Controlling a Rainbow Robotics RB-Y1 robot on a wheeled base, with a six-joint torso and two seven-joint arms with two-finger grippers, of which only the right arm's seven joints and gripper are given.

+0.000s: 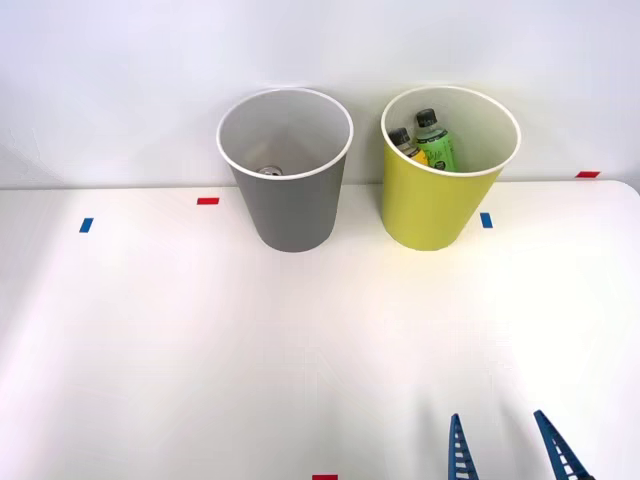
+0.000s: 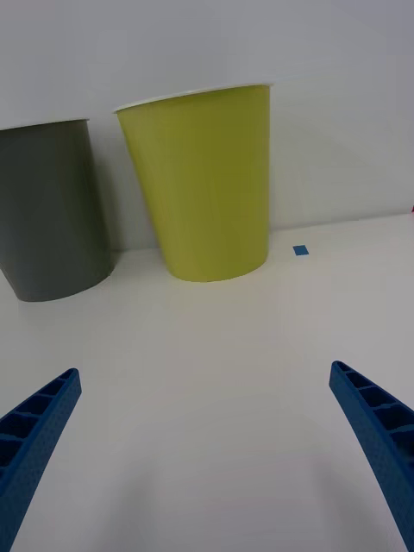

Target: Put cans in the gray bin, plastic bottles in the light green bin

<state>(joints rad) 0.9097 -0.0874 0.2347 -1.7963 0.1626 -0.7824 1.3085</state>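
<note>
Right gripper (image 1: 505,445) spread wide, empty, low over white table (image 1: 200,350). Silvery can (image 1: 270,171) inside round gray plastic bin (image 1: 290,205); both dark-capped plastic bottles (image 1: 428,143) inside yellow-green bin (image 1: 435,205).

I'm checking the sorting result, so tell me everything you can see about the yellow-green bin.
The round, tapered yellow-green plastic bin has a white rim and a pale inside. It stands upright on the white table, near the wall, to the right of the same-sized round gray plastic bin, apart from it. Inside it are two dark-capped plastic bottles, one bright green, one with a yellow label. A small blue tape mark lies on the table beside its base.
</note>
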